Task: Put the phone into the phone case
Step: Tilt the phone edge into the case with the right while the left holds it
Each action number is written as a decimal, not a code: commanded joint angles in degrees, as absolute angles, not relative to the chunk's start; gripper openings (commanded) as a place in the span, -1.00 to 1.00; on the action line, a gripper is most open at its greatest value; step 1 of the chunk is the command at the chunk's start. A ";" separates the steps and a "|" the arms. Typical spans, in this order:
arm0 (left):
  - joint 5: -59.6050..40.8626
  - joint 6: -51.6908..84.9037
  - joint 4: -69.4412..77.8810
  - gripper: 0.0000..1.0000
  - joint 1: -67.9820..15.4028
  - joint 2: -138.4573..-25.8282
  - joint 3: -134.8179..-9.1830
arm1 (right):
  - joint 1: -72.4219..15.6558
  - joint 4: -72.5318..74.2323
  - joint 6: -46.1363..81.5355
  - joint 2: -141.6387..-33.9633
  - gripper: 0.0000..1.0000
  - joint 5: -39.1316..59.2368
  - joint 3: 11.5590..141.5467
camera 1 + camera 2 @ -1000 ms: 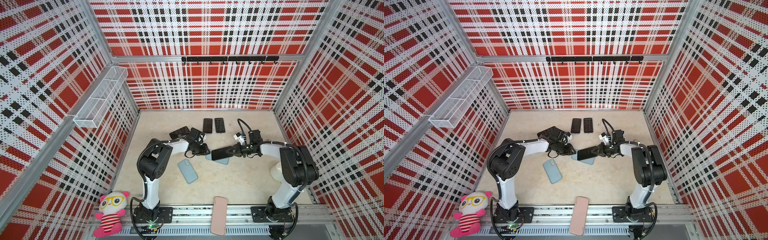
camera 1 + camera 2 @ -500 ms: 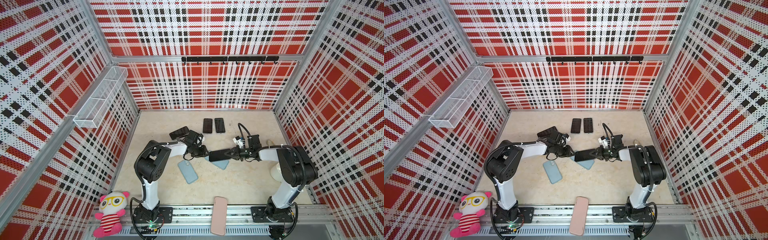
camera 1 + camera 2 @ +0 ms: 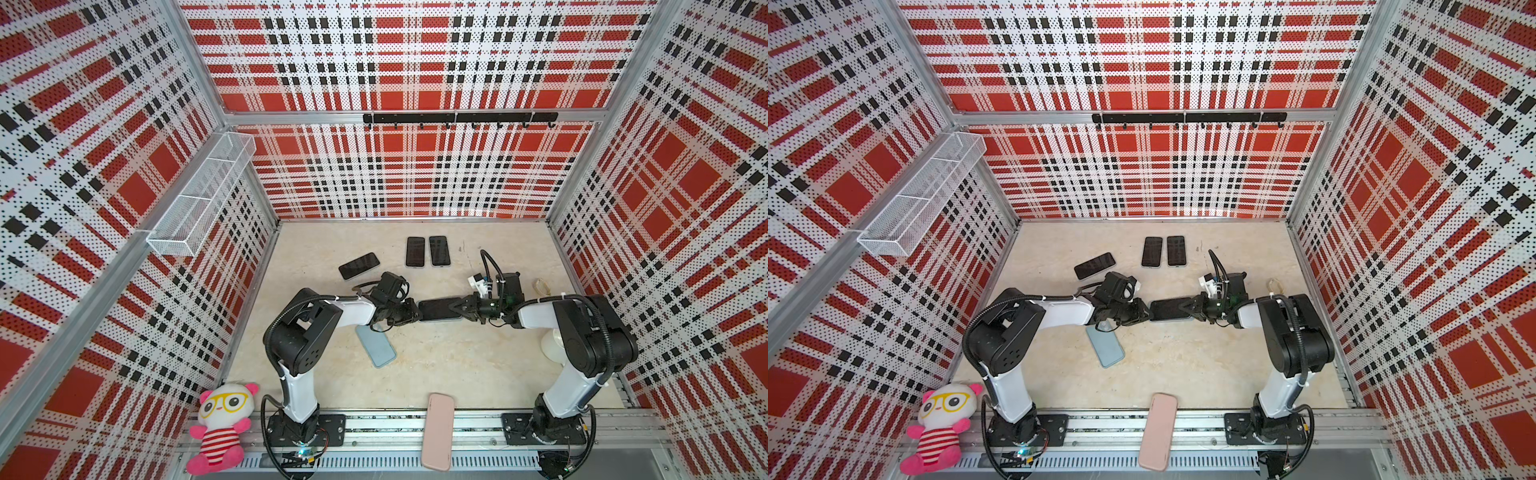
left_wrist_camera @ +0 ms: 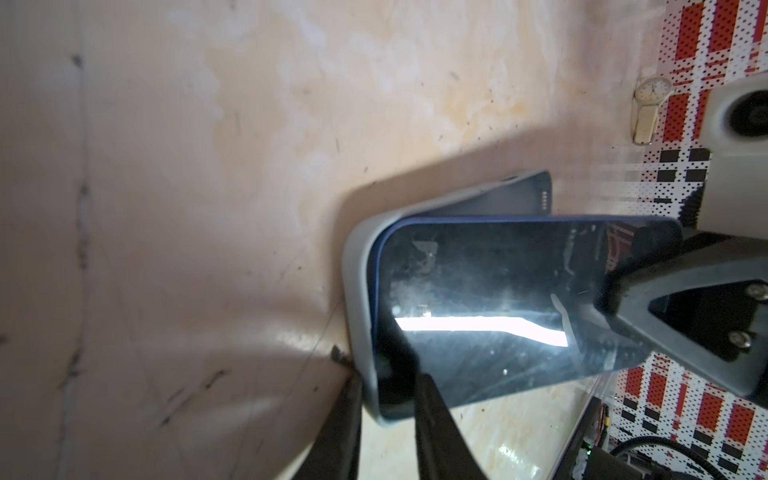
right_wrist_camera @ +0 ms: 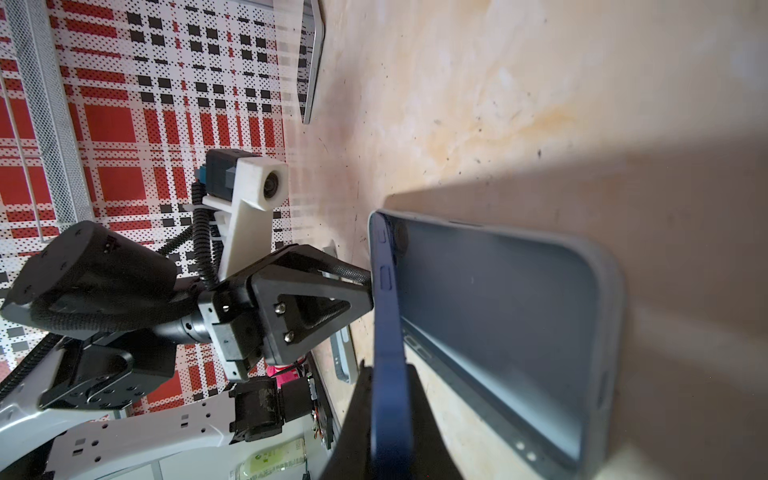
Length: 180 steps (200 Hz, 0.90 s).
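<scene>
Since a second ago the phone (image 3: 440,309) has swung from a slant to lie straight across between the two arms. In both top views it now hides most of the grey-blue phone case (image 4: 357,299) beneath it. The left gripper (image 3: 409,313) has moved in on the end nearest it.

The left wrist view shows the left jaws pinching the end wall of the case with a corner of the phone tucked inside it. The right gripper (image 3: 459,307) has its jaws pressed onto the phone's opposite end. In the right wrist view the phone stands lifted off the bed of the case like a half-open lid.

The case rests on the worktop (image 3: 457,365) at centre. A spare pale-blue case (image 3: 376,345) lies near it.

The step in hand looks like seating the phone, with one end in and the other raised. Next, the right arm likely needs to lower and press its end down while the left steadies the case. The right jaws must then clear the rim.
</scene>
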<state>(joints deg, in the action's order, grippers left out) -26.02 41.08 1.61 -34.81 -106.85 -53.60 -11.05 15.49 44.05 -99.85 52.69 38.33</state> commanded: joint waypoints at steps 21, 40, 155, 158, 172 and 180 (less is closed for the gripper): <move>-26.93 35.82 -2.79 -0.43 -34.98 -106.30 -58.53 | -12.64 3.44 37.18 -102.02 -1.00 48.99 41.63; -24.67 30.81 -8.29 -0.42 -33.72 -108.07 -62.77 | -13.50 -3.43 33.15 -102.58 -1.00 47.72 44.68; -22.45 20.86 -17.10 -0.40 -27.95 -108.57 -67.22 | -13.97 -13.90 27.53 -104.38 -1.00 41.53 52.36; -23.55 20.91 -16.33 -0.40 -27.95 -108.48 -66.73 | -13.97 -14.14 27.42 -104.41 -1.00 41.35 52.53; -29.23 23.01 -13.04 -0.37 -28.07 -108.91 -64.99 | -13.97 -15.09 27.01 -104.58 -1.00 40.71 53.16; -30.01 23.29 -12.59 -0.36 -28.21 -109.36 -64.76 | -13.97 -15.60 26.95 -104.75 -1.00 40.86 53.69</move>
<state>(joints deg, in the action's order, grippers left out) -23.88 22.83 -15.46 -27.77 -109.75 -66.59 -13.39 -9.52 30.00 -102.21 49.98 53.30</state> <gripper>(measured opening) 0.314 0.111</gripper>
